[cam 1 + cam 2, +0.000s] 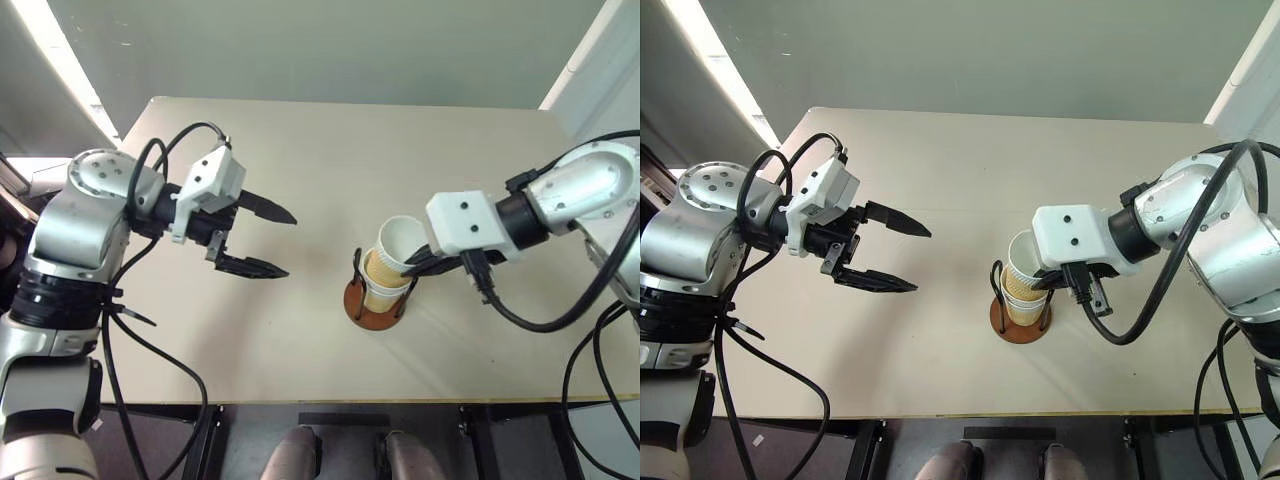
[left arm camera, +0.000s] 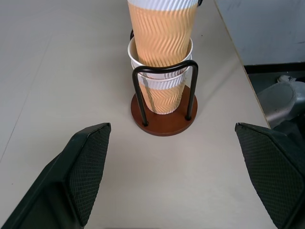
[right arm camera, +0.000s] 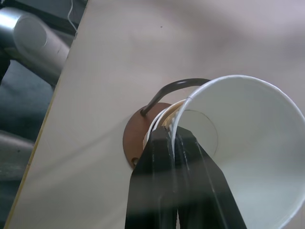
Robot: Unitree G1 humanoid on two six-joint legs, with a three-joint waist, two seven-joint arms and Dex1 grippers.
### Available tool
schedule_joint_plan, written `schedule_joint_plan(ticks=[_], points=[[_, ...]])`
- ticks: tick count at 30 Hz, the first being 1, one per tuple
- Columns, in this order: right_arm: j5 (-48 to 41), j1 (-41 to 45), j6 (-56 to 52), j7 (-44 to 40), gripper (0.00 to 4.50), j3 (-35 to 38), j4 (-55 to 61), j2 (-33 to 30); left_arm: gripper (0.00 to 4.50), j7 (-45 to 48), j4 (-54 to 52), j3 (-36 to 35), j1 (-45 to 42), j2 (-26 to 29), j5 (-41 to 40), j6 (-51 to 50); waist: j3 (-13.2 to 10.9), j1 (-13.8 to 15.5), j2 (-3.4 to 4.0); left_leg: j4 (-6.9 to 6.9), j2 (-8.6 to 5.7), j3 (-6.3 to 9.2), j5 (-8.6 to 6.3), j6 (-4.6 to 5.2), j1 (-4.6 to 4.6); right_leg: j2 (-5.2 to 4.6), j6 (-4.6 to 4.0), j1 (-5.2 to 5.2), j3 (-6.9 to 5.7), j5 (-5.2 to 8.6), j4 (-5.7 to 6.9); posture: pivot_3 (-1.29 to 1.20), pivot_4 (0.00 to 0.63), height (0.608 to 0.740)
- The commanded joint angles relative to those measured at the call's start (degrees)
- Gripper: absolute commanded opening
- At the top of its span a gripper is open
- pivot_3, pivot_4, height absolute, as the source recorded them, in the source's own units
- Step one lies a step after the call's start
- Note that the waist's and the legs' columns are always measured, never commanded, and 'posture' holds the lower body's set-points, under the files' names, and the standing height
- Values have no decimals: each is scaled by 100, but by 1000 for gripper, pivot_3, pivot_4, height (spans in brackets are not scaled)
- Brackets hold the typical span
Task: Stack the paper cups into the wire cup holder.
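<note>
1. The step in hand is seating the top cup [image 1: 398,243]: the right gripper [image 3: 175,143] pinches its rim, jaws nearly closed on the wall, with the cup tilted into the 2 cups [image 2: 162,78] nested in the holder [image 2: 164,121] on the tabletop [image 1: 300,150].
2. Next it probably needs straightening, pushing down, then release.
3. The left gripper [image 1: 262,238] hangs apart, jaws wide, empty.

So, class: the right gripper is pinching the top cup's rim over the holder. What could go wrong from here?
1. The top cup sits tilted in the stacked cups; released now, it may stay crooked or tip out.
2. The right gripper pinches only the rim wall, so pulling away could drag the cup and shift the wire cup holder.
</note>
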State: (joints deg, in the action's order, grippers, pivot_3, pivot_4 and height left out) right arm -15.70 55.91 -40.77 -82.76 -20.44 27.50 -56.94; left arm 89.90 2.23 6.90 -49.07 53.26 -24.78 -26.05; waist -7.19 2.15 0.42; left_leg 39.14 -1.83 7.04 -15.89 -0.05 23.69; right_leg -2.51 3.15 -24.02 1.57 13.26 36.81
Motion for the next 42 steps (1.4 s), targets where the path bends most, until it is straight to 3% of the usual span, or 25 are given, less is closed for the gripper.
schedule_joint_plan(ticks=[1, 9, 15, 22, 32, 42], points=[[18, 54, -34, -2, 925, -33, 173, 7, 4500, 118, -167, -150, -143, 98, -71, 14, 0, 0, 0, 0, 0, 0, 0, 0, 0, 0, 0, 0, 0, 0, 0, 0, 150, 740], [-114, 527, -390, 587, 3796, 360, -338, 635, 4500, 47, -224, -176, -103, 100, -94, -68, 0, -10, 0, 0, 0, 0, 0, 0, 0, 0, 0, -2, 0, 0, 0, 0, 150, 740], [-542, 934, -910, 1550, 3796, 1491, -1229, 1174, 4500, -219, -416, -328, 55, 79, -219, -329, 0, -6, 0, 0, -2, 3, 0, 0, 3, 0, 0, -3, -1, 0, -5, 0, 150, 740], [-1108, 610, -1484, 2912, 3796, 2768, -1913, 2004, 4500, -1187, -465, -647, -99, -348, -467, -960, 0, 6, 0, -3, -3, 2, 3, -4, 1, 0, -1, -4, -1, 1, -2, 0, 150, 740], [-613, -777, -336, 3902, 3796, 3198, -2974, 1940, 4500, -3125, -309, -1391, 362, -891, -142, -775, 0, 23, 1, -5, -2, -3, 7, -12, -2, 0, 0, -6, 0, 0, 3, 0, 150, 740], [-174, -1011, 673, 5544, 3796, 3728, -4178, 2299, 4500, -4416, -502, -1970, 1204, -1396, -167, -686, 0, 36, 1, -4, -3, -6, 8, -14, -10, 1, 0, -4, 3, -1, 11, 0, 150, 740]])
